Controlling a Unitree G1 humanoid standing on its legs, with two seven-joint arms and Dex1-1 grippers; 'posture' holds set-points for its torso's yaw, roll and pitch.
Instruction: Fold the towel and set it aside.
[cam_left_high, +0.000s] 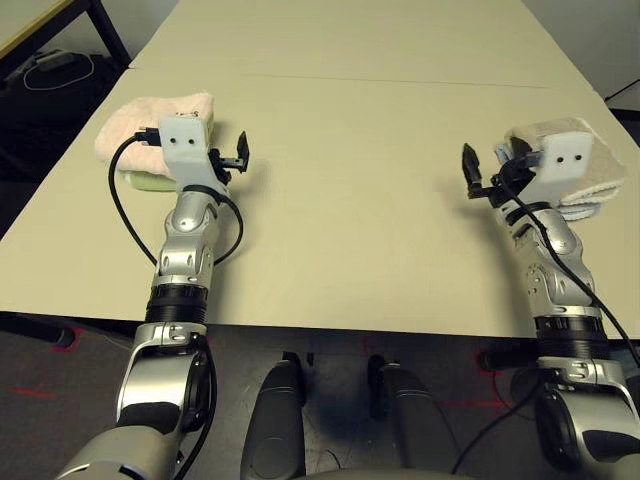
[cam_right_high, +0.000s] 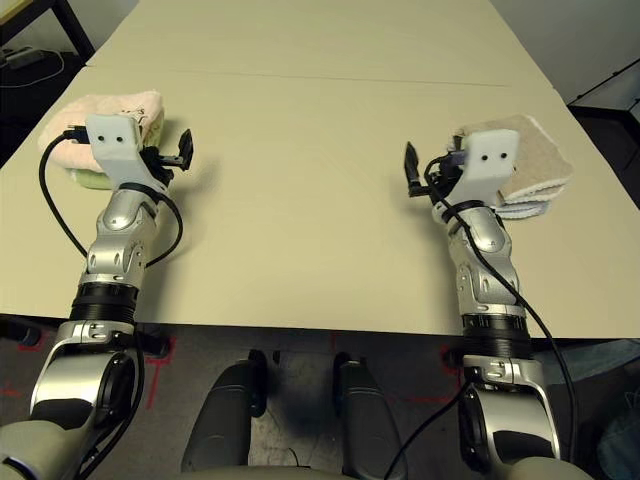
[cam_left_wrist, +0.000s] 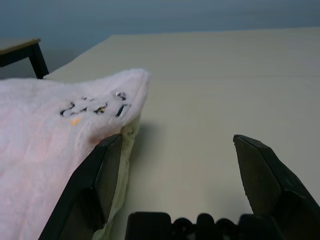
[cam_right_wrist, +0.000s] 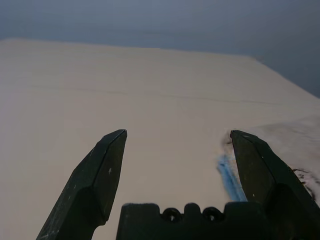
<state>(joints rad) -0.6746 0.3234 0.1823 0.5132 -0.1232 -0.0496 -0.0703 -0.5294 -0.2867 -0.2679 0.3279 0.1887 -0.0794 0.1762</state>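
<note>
The towel (cam_left_high: 150, 115), pale pink and folded, lies at the table's left edge on top of a light green towel (cam_left_high: 148, 182). Its dark embroidered mark (cam_left_wrist: 95, 107) shows in the left wrist view. My left gripper (cam_left_high: 232, 158) hovers just right of the towel, open and holding nothing. In the left wrist view (cam_left_wrist: 178, 140) one finger stands beside the towel's edge. My right gripper (cam_left_high: 485, 165) is far off at the table's right side, open and with nothing in it (cam_right_wrist: 178, 134).
A folded beige towel (cam_left_high: 600, 165) rests on a light blue one (cam_left_high: 585, 208) at the right edge, behind my right wrist. The beige table (cam_left_high: 350, 210) stretches bare between the arms and far back. A second table (cam_left_high: 30, 20) stands at the far left.
</note>
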